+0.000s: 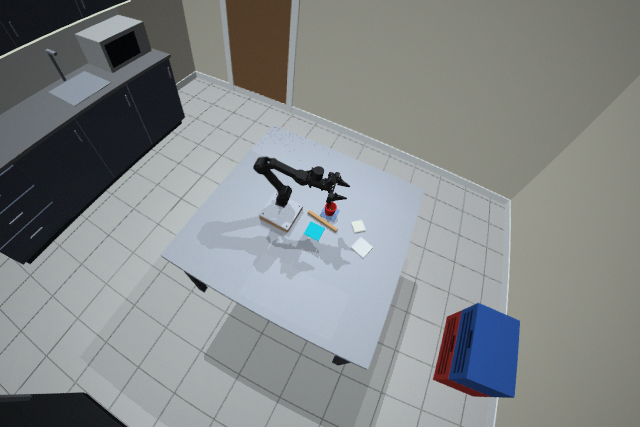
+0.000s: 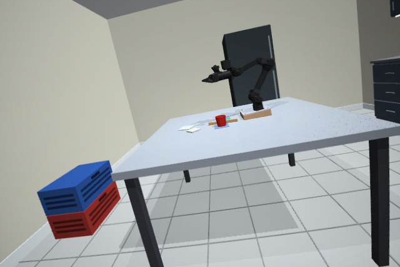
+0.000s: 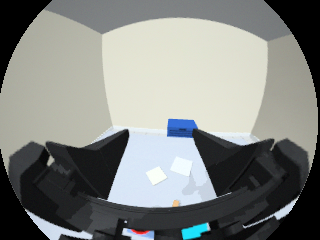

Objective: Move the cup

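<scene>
While the wrist view shows only my two dark fingers spread wide with nothing between them, the exterior view shows my black parallel-jaw pincer (image 2: 208, 79) raised high above the pale grey table top (image 2: 290, 128). Below my pincer, the small red cylindrical cup (image 1: 330, 206) stands upright on the blue square pad (image 1: 329, 214). Whether marbles lie inside it I cannot tell. A thin wooden strip (image 1: 322, 221) lies just beyond that pad, with the bright cyan square pad (image 1: 313, 230) on its far side from the cup. Two white flat squares (image 1: 360, 237) lie ahead of my fingers. Only the top view shows the brown door (image 1: 257, 19), the grey microwave (image 1: 113, 42) and the sink (image 1: 79, 87). A blue crate stacked on a red crate (image 2: 77, 199) sits low beside the table, far ahead of my pincer.
</scene>
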Available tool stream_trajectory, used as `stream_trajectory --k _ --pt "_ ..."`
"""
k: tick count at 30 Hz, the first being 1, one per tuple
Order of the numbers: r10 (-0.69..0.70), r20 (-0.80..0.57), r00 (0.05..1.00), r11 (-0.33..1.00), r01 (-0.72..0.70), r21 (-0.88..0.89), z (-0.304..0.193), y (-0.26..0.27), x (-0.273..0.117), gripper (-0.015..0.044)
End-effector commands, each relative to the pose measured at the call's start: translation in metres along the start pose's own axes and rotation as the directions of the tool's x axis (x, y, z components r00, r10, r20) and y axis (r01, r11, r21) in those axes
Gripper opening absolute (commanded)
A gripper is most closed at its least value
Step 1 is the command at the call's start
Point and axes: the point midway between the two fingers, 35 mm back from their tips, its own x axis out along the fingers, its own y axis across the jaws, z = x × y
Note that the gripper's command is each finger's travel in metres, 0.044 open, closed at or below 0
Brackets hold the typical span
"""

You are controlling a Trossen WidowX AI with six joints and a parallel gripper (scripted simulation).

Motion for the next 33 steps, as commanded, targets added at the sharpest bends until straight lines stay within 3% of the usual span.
stream_trajectory --k 1,5,9,13,17,19,33 --pt "0.002 -0.017 1.0 1.0 -0.002 0.015 -0.003 0.001 0.001 0.0374" --pt "0.035 -0.35 0.936 0.954 0.073 0.29 -0.064 0.015 0.018 0.0269" --pt "0.054 -0.696 0.716 0.812 0.374 0.448 -0.133 0.031 0.009 0.0164" --pt "0.038 -0.921 0.387 0.595 0.732 0.332 -0.184 0.04 -0.02 0.0148" --pt "-0.002 -0.997 0.079 0.373 0.925 0.073 -0.208 0.044 -0.053 0.0148" --pt "-0.007 -0.999 0.046 0.347 0.937 0.04 -0.21 0.044 -0.056 0.0148" --pt "-0.007 -0.999 0.046 0.347 0.937 0.04 -0.211 0.044 -0.057 0.0148"
